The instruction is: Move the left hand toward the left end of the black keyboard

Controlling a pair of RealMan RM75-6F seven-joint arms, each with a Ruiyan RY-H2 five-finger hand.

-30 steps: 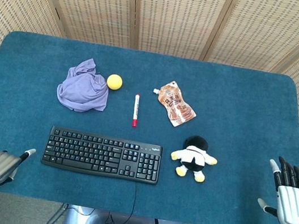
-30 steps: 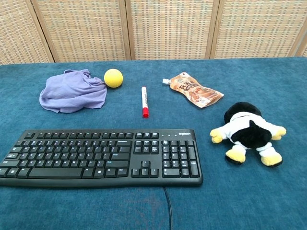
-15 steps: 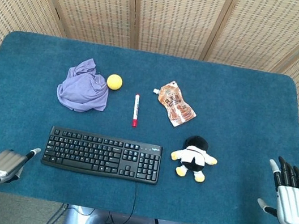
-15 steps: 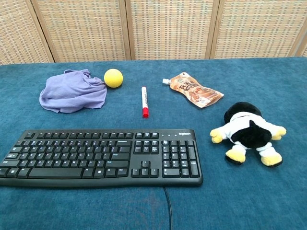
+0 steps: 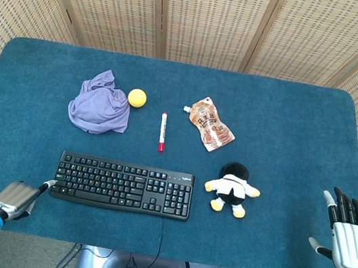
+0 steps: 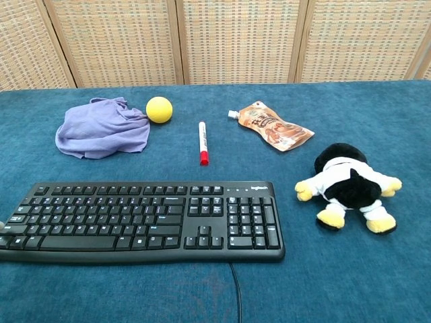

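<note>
Approach looks nearly finished: left hand point(image 5: 17, 197), curled with one finger out and holding nothing, should ease gently toward the black keyboard point(image 5: 122, 184) without nudging its near-left corner.

Your chest view cut off the black keyboard point(image 6: 141, 219) at its left end, hiding both hands.

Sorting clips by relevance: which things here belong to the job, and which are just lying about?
Job: left hand, keyboard.
Lying about: purple cloth, yellow ball, marker, pouch, plush toy.
</note>
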